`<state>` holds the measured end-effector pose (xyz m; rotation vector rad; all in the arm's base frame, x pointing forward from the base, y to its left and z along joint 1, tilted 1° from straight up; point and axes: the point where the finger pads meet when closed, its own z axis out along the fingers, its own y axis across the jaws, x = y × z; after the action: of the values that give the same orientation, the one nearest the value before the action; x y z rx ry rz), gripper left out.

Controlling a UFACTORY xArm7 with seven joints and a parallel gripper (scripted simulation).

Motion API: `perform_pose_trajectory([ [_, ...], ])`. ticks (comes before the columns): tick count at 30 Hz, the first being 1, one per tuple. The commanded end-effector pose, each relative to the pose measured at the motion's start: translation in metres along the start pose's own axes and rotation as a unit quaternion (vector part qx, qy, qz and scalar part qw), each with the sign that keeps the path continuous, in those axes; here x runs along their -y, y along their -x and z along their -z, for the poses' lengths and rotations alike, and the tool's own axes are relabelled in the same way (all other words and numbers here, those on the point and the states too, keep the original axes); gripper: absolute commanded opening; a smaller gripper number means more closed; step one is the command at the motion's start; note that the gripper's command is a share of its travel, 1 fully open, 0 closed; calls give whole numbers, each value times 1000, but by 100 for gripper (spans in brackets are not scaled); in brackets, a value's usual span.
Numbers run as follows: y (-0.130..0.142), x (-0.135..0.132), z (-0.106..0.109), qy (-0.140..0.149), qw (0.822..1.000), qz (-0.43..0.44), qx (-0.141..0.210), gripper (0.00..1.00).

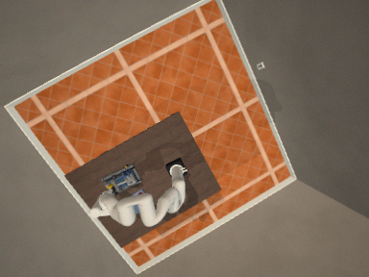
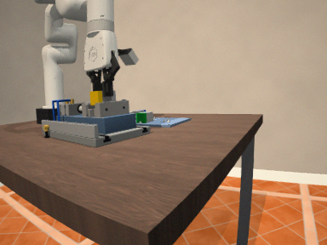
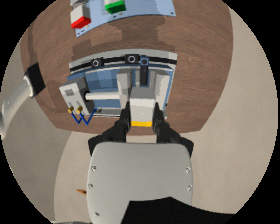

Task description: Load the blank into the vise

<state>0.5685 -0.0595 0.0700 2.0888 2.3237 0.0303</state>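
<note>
My gripper is shut on the blank with the yellow end and holds it level over the milling vise, still high, at the tops of the jaws. In the wrist view the fingers clamp the blank's long sides near its yellow end, and its grey body points toward the infeed plate. The vise lies right under it. A grey jaw block stands in front of the blank, which is still too high to touch the low bars. The vise also shows small in the overhead view.
A blank with a red end and a blank with a green end lie on the blue infeed plate. Blue hoses rise at the vise's far jaw. The arm's base stands behind the vise.
</note>
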Motion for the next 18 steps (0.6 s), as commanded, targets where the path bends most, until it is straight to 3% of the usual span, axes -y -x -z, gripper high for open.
perform_pose_trajectory([
  [1,0,-2,2,3,1000,0,1,0],
  [18,0,-2,1,3,1000,0,1,0],
])
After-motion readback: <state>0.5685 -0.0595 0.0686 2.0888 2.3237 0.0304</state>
